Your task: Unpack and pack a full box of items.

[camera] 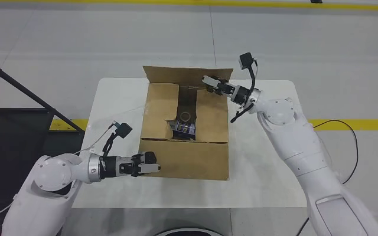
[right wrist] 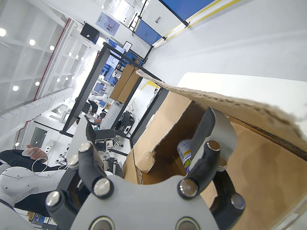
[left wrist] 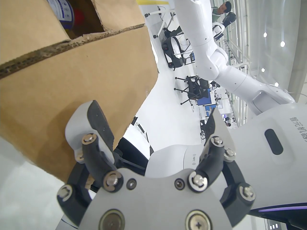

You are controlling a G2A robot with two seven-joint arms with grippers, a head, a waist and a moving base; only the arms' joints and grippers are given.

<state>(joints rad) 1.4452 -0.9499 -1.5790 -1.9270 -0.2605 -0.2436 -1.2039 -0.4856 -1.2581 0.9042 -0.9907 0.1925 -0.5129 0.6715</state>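
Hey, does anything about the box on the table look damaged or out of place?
Minor damage only: the brown cardboard box has one inner flap with a ragged, torn edge, clear in the right wrist view. Nothing is spilled; the blue-labelled can sits inside the box.

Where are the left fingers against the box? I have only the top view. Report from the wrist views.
Observer: The left fingers are open, and both are above the front flap of the box.
Operator: Now the right fingers.
Observer: The right fingers are open too. One sits just under a flap edge, in front of the box opening.
Operator: Tell me what lies by the can.
Observer: Something red sits behind the can. I cannot tell what it is.
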